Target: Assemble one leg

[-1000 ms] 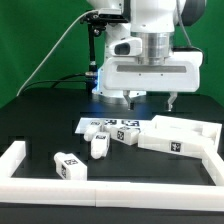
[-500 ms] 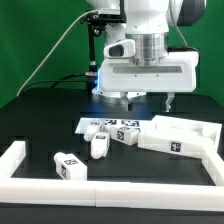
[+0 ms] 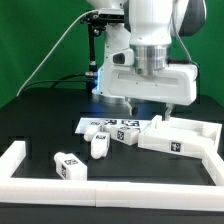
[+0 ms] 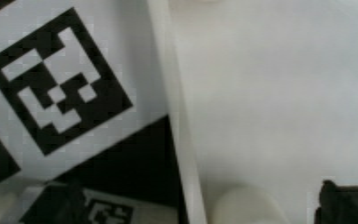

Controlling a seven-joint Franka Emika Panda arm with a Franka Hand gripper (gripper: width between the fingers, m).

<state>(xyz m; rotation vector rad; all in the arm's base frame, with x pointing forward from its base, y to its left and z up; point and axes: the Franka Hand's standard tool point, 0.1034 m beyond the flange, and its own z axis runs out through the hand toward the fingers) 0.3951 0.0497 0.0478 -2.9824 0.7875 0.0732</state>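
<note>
Several white legs with marker tags lie on the black table: one (image 3: 68, 166) at the front on the exterior view's left, one (image 3: 99, 146) further in, and others (image 3: 127, 133) by the marker board (image 3: 98, 123). The large flat white panel (image 3: 180, 136) lies on the exterior view's right. My gripper (image 3: 150, 106) hangs open and empty just above the panel's near corner and the legs. In the wrist view the gripper (image 4: 197, 205) shows dark fingertips (image 4: 348, 200) wide apart over the white panel surface (image 4: 274, 100), beside a large tag (image 4: 60, 85).
White border rails frame the table: one on the exterior view's left (image 3: 14, 160), one along the front (image 3: 110, 186), one on the right (image 3: 212, 160). A black stand and cables (image 3: 95, 60) are behind the arm.
My gripper has dropped slightly, with the hand now a little tilted over the panel's corner. The parts on the table have not moved.
</note>
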